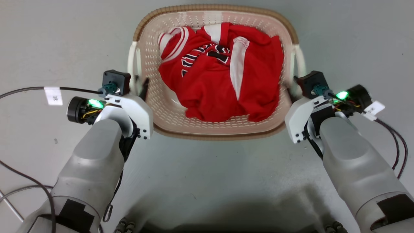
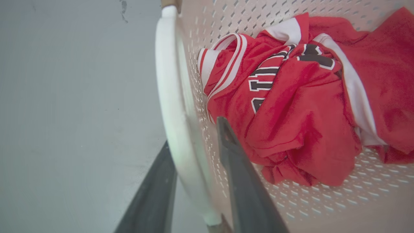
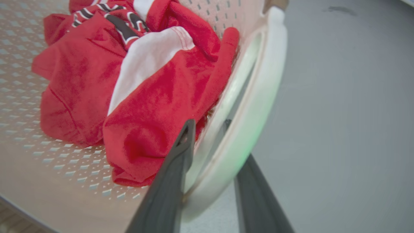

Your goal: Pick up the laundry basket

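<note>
You're at the grasp step: the basket sits on the floor. The left gripper and right gripper each straddle a handle, but neither has clamped yet. Confirm both pinches, then lift level.

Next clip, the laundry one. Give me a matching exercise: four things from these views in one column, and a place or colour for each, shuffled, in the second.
Things:
1. jersey
2. left gripper
3. right gripper
4. basket rim

Descriptions:
A. brown
B. fingers either side of the left handle
C. crumpled inside the laundry basket
D. fingers either side of the right handle

Pairs: 1-C; 2-B; 3-D; 4-A
</note>
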### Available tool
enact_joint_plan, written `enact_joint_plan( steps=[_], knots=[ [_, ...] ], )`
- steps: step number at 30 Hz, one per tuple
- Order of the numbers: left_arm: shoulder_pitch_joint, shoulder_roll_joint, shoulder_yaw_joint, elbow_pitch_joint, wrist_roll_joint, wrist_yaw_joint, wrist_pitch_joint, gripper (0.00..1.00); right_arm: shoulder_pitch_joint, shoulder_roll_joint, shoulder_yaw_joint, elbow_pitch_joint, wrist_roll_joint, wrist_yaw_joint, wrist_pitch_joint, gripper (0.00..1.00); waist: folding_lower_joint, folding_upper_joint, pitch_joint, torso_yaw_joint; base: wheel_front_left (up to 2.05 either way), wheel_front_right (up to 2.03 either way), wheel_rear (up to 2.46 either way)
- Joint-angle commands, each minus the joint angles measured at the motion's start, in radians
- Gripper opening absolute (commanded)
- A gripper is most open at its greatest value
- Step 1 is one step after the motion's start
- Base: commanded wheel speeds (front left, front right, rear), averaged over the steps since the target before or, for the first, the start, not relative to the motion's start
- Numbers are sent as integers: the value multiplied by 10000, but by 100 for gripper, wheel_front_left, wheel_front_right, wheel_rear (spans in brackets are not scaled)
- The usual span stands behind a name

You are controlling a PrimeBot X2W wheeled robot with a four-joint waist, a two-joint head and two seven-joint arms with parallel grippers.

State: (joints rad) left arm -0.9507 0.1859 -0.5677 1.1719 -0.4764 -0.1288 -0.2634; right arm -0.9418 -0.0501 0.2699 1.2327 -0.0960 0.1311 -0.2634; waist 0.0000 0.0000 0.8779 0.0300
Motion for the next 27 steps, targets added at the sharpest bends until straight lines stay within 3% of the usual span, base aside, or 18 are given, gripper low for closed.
enact_joint_plan(
  steps=[1, 14, 27],
  knots=[
    [-131, -90, -180, 54, -148, -15, -21, 0, -150, -6, 150, 46, 109, 32, -21, 0, 0, 0, -12, 10, 0, 0, 0],
    [69, -77, -1133, 109, -992, -45, -26, 0, 10, 38, 764, 246, 472, 49, -27, 0, 0, 0, -621, 91, 0, 0, 0],
    [905, 3, -2401, -18, -2418, -56, 741, 0, 759, 61, 2123, 293, 1800, 49, 798, 0, 0, 0, -2400, 92, 0, 0, 0]
  ],
)
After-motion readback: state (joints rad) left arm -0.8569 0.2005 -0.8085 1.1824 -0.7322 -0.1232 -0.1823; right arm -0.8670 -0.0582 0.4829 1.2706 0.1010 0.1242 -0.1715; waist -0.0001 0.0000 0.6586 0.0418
